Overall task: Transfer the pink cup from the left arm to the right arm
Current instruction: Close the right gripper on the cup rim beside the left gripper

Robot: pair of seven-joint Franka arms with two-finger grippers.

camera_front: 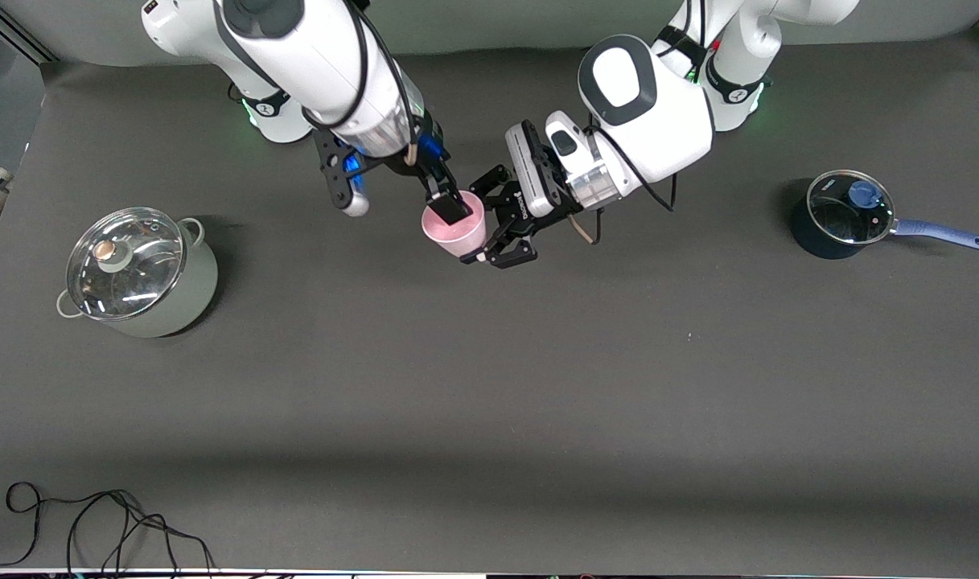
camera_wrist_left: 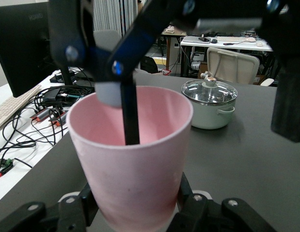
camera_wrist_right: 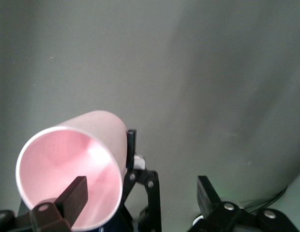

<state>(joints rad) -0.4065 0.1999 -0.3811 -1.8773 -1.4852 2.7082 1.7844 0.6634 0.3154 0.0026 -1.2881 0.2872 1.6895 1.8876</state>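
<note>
- Cup: I have the pink cup [camera_front: 455,226] aloft, upper centre of the frame, left hand [camera_front: 499,241] pinching its base so the rim stays free.
- Right hand [camera_front: 401,197] is spread, one finger [camera_front: 449,205] inside the rim, ready to take it.

A dark grey table [camera_front: 489,386] carries two lidded pots — a pale green pot [camera_front: 139,272]; a blue saucepan [camera_front: 843,215].

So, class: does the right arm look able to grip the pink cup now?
Probably yes: the right gripper is open with one finger inside the pink cup, straddling its wall, while the left gripper holds it lower down.
</note>
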